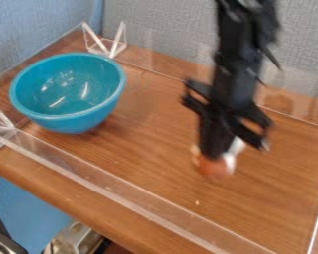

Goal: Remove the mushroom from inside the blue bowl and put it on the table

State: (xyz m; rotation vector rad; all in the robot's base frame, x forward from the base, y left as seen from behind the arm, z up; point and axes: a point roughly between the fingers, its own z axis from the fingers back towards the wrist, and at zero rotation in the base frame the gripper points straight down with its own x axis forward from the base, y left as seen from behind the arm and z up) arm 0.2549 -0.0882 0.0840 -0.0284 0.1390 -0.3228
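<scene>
Low over the table (108,149), gripper (218,159) pinches the orange-capped, cream-stemmed mushroom (217,164).

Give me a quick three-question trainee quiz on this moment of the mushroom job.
1. True or false: the mushroom is inside the blue bowl.
2. Where is the gripper relative to the bowl? A) above it B) off to the bowl's right in the camera view, low over the table C) behind the acrylic wall
3. Fill in: the gripper is shut on the ____.

Key:
1. False; the bowl holds nothing, and the mushroom is at the gripper's tips near the tabletop.
2. B
3. mushroom
</scene>
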